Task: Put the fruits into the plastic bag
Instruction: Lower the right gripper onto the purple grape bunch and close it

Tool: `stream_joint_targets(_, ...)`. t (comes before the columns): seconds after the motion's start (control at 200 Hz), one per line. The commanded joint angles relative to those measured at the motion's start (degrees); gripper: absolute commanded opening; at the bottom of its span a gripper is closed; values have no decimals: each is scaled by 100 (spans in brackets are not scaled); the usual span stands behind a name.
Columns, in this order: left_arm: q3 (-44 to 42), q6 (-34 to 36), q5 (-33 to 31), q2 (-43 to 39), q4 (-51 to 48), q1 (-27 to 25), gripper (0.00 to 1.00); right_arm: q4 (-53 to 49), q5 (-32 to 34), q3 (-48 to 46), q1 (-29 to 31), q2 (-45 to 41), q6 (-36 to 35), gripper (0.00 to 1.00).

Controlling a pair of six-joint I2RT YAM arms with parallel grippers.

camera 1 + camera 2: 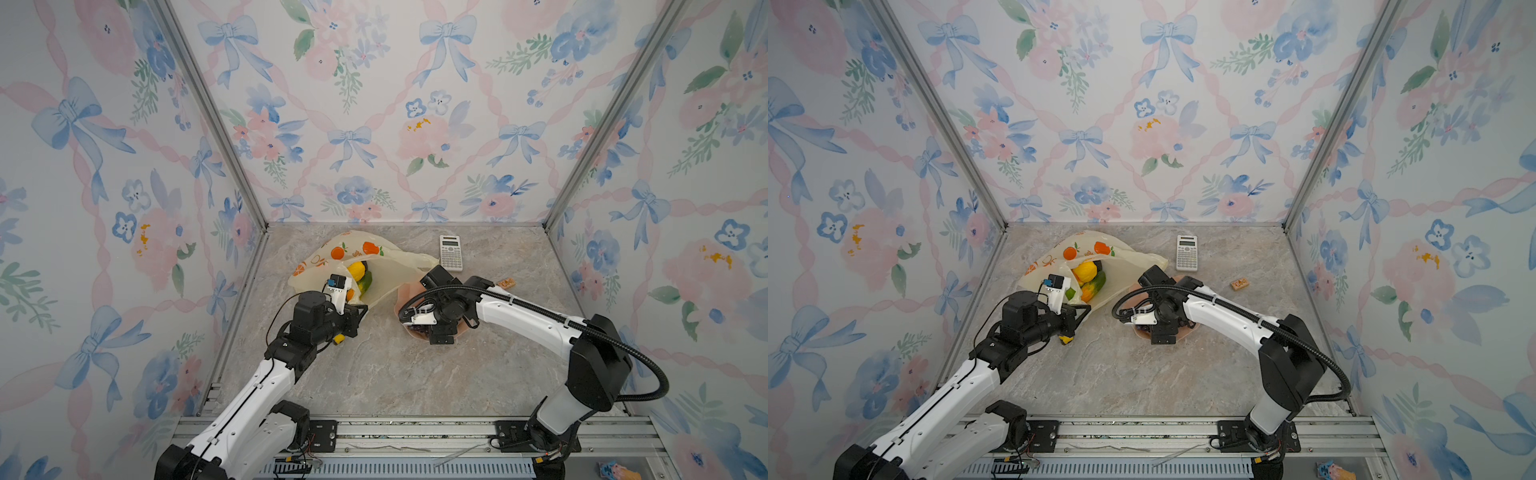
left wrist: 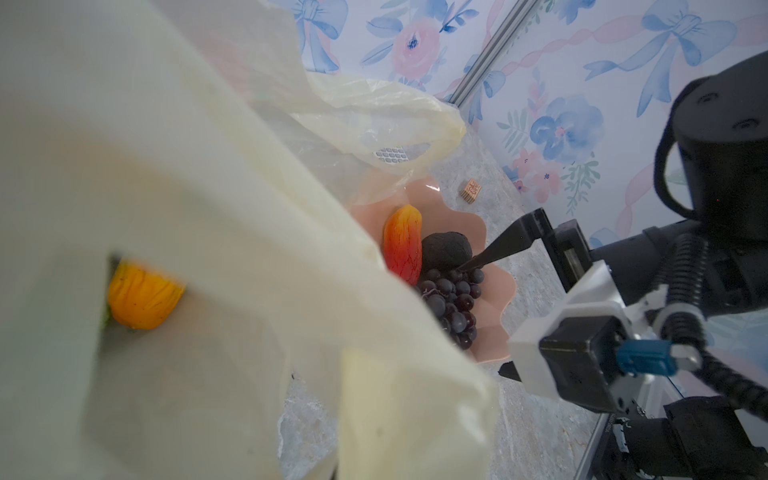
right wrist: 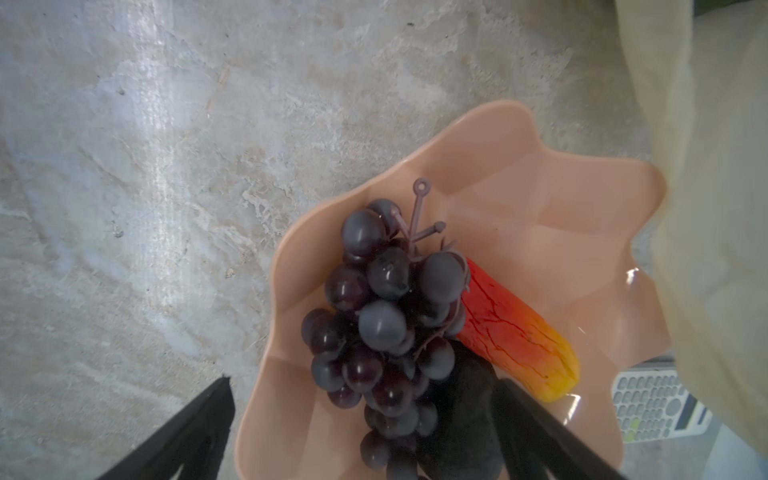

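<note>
The plastic bag (image 1: 386,266) lies crumpled toward the back-left corner of the table (image 1: 415,374), its printed side up and its mouth gaping toward the middle. Through the mouth both top views show a yellow fruit (image 1: 1084,271) and, just in front of it, an orange-green fruit (image 1: 1094,284). A bright green piece (image 1: 1070,294) shows beside them.

The left claw (image 1: 361,308) is closed tight on the front edge of the bag. In the left wrist view the pale film hangs right across the lens.

A pink plate (image 3: 519,187) sits near the middle of the table, touching the bag's right side. It holds 3 fruits packed together: a bunch of grapes (image 3: 382,324), a red-yellow fruit (image 3: 515,336) and a dark avocado (image 2: 446,249).

The right claw (image 3: 365,382) points down over the plate, spread wide and holding nothing. 1 finger is outside the plate's rim and the other is by the avocado. I cannot tell whether either touches the fruit.

A calculator (image 1: 451,252) lies near the back edge. A small wooden block (image 1: 1239,284) lies toward the right edge.
</note>
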Motion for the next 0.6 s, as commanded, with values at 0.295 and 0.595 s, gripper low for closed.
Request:
stream_joint_targets(0.295, 92, 81, 77, -64, -63, 14, 0, 70, -112, 321, -112, 596, -138, 95)
stream_joint_targets(0.595, 94, 81, 42, -30, -64, 11, 0, 233, 108, 465, -209, 860, 65, 83)
